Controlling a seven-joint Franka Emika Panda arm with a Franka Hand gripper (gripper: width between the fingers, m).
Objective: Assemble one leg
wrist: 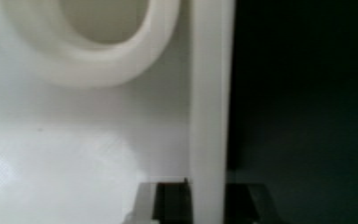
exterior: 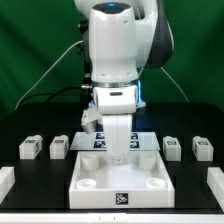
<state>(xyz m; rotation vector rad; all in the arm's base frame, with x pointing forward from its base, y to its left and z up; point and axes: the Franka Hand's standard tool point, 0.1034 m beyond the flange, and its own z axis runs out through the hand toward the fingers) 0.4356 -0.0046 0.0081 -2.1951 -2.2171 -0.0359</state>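
The legs are small white posts with tagged blocky ends, lying on the black table. Two lie at the exterior view's left (exterior: 30, 148) (exterior: 58, 146) and two at its right (exterior: 171, 146) (exterior: 203, 149). None is held. My gripper (exterior: 119, 152) is down at the far edge of the large white square panel (exterior: 95, 170). In the wrist view the two dark fingers (wrist: 172, 205) straddle the panel's thin edge wall (wrist: 211, 100), which fills the gap of my gripper (wrist: 208, 188). A round corner hole (wrist: 87, 30) lies beside it.
The marker board (exterior: 142, 141) lies just behind the panel, partly hidden by my arm. White blocks stand at the table's front left (exterior: 5, 181) and front right (exterior: 215, 182). A green backdrop rises behind the table.
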